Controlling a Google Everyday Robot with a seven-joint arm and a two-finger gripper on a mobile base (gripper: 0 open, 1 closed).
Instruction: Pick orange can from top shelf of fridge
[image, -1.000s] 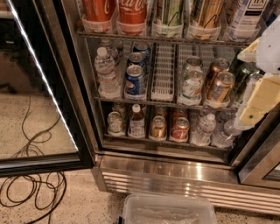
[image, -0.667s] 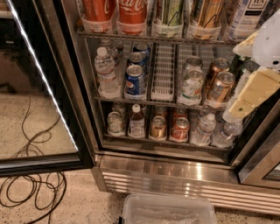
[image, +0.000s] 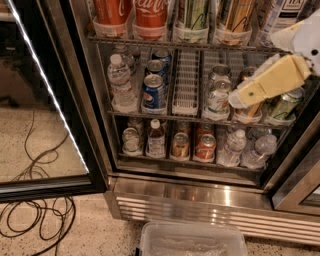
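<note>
Fridge (image: 200, 200) door open. Top shelf (image: 175, 44): Coke cans (image: 150, 12) left, orange can (image: 235, 15) fourth along, upright in its holder. Gripper (image: 245, 95) is upper right, before the middle rack (image: 165, 114); open or closed, can't tell. Can lies above it, barely left.

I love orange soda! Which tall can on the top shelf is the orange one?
The orange can, fourth from left on the top shelf: gold-orange with dark streaks, unlike the red cans and green can. The gripper hangs upper right.
</note>
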